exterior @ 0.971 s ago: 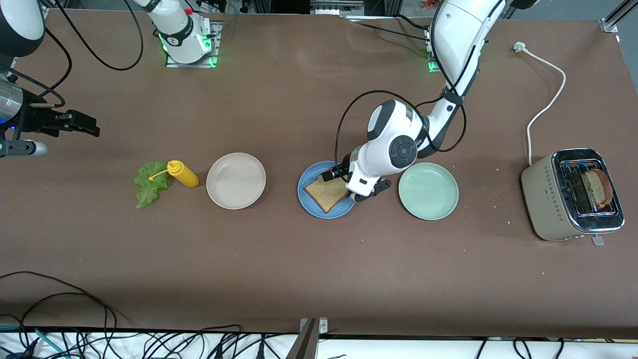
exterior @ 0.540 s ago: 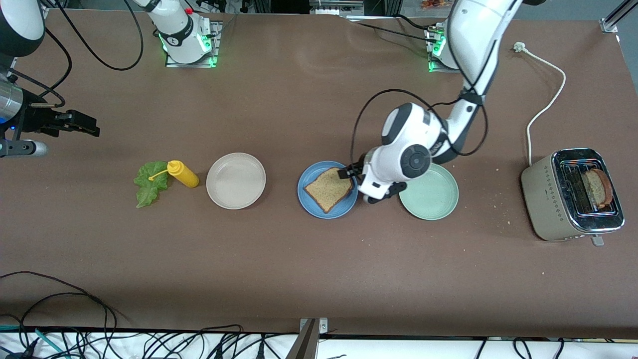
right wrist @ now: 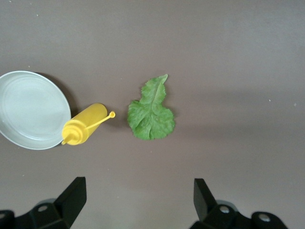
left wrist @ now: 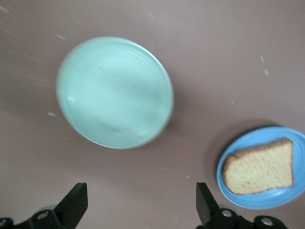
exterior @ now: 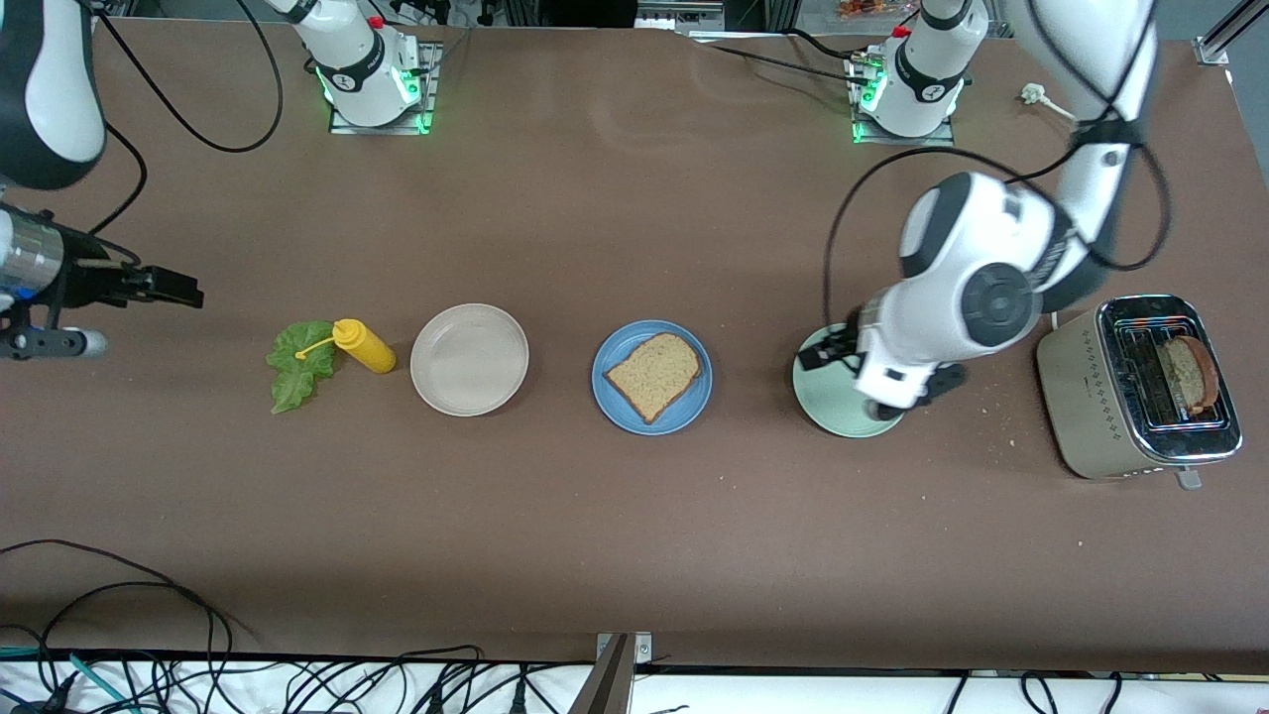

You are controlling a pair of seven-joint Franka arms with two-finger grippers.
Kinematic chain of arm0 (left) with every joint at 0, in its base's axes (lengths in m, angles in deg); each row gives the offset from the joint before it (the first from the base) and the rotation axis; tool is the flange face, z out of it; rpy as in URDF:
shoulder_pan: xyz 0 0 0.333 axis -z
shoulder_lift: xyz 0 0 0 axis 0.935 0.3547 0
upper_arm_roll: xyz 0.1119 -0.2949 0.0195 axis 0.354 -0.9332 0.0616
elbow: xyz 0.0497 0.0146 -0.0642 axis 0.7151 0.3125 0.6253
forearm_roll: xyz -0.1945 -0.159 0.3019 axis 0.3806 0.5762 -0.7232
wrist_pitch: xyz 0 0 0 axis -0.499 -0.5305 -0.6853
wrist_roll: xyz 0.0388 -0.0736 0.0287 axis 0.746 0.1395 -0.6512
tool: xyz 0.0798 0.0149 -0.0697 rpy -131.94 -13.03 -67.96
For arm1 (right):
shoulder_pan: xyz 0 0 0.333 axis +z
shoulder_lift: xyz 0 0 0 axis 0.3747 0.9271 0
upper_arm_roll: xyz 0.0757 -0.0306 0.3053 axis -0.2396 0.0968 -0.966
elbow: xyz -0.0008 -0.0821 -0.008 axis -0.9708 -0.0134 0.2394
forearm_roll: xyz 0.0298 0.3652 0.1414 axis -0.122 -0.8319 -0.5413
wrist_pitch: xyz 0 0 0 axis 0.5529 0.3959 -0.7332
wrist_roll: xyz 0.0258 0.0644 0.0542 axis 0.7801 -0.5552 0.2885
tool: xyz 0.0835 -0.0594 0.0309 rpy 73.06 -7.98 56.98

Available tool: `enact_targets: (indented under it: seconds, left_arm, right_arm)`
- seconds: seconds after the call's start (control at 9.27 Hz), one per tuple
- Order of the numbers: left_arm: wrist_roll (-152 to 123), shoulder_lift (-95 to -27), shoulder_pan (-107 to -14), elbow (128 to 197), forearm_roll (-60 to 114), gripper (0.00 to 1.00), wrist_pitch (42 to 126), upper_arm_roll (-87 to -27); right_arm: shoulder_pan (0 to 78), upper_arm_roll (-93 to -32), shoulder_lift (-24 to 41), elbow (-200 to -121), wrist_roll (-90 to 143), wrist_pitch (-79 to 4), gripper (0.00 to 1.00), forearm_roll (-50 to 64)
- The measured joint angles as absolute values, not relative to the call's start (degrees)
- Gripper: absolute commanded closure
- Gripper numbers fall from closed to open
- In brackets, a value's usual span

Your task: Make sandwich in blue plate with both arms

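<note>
Left gripper (exterior: pixel 831 354): open, empty, over green plate (exterior: pixel 828 402) | right gripper (exterior: pixel 178 289): open, empty, near lettuce leaf (exterior: pixel 295 365) | done: one bread slice (exterior: pixel 654 375) on blue plate (exterior: pixel 615 397) | left: lettuce, then second slice (exterior: pixel 1185 372), now in toaster (exterior: pixel 1091 397)

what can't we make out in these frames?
- Pale green plate: front view, partly covered by the left arm's wrist; blurred in the left wrist view.
- Toaster slots: the slice inside shows only its top.
- Right claw: front view, arm cut off by the picture's edge.
- Lettuce leaf: yellow bottle overlaps its edge.
</note>
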State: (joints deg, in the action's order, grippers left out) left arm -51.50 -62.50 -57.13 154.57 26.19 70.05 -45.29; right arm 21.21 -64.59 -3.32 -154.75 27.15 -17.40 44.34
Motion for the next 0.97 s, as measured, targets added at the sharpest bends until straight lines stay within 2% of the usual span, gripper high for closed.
enact_targets:
  seconds: [0.32,0.97]
  left_arm:
    - [-51.01,-67.38,-63.32,154.64,17.12,0.00,67.16,-45.17]
    - [-37.49,-73.56,-74.91,154.46,13.10,0.00,65.77,-44.94]
  right_arm:
    - [20.62,-64.58,2.83,-157.57,25.88,-25.23,0.00,44.36]
    - [18.49,-64.51,8.71,-173.57,21.61,-50.08,0.00,44.35]
